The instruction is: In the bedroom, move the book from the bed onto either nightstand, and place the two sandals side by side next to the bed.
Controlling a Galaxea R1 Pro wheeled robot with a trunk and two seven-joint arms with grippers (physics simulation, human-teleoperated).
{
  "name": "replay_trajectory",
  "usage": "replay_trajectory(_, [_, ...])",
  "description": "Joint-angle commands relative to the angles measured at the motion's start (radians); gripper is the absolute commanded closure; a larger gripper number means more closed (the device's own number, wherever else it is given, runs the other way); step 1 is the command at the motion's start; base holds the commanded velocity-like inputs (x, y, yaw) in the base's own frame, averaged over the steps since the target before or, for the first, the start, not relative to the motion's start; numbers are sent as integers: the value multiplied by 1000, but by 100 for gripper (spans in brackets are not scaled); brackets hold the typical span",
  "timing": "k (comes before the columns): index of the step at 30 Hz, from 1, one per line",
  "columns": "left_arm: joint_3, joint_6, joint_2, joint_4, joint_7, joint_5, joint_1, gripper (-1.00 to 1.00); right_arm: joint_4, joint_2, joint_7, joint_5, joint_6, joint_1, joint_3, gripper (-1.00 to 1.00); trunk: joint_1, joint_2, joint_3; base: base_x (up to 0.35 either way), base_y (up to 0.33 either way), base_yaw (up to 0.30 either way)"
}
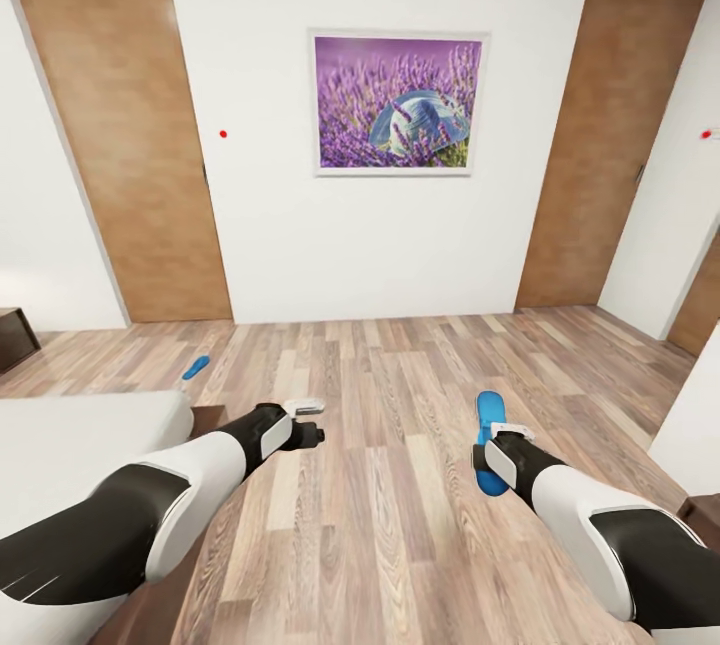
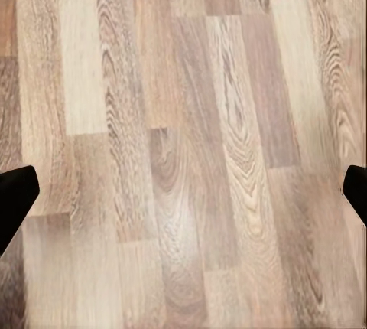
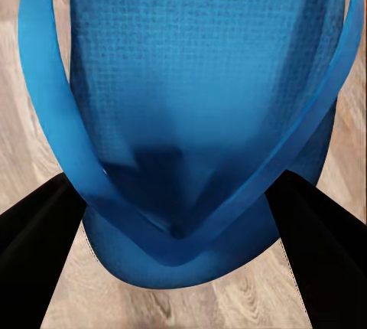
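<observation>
A dark nightstand [image 1: 15,335] corner is seen at the far left by the wall, with the bed [image 1: 80,445] mattress corner below it. A blue sandal [image 1: 196,365] is lying on the wood floor [image 1: 400,375] just past the bed corner, well apart from the arms. The left arm is stretched forward and low over the floor, and the left gripper [image 1: 305,425] is held with fingers spread wide apart, nothing between them; in the left wrist view only bare planks are framed by the two dark fingertips [image 2: 15,195]. A lavender picture [image 1: 398,103] is hung on the white wall between two wooden doors [image 1: 120,145]. The right arm is reached forward and down, and the right gripper [image 1: 497,445] is placed at the second sandal [image 1: 488,415], fingers on either side of its toe strap [image 3: 183,222]; it is clamped and held up off the floor.
</observation>
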Motion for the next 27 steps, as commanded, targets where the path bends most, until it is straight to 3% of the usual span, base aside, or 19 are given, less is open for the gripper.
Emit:
replay_trajectory(1, [-7, 2, 0, 1, 4, 11, -1, -100, -2, 0, -4, -9, 7, 0, 8, 100, -4, 7, 4, 0, 0, -249])
replay_trajectory(14, [-6, -74, -3, 5, 4, 13, 0, -100, -2, 0, -4, -9, 7, 0, 9, 100, -54, 98, 62, 0, 0, -241])
replay_trajectory(27, [-5, -82, -3, 5, 4, 14, 1, -100, -2, 0, -5, -9, 8, 0, 9, 100, -104, 189, 121, 0, 0, -205])
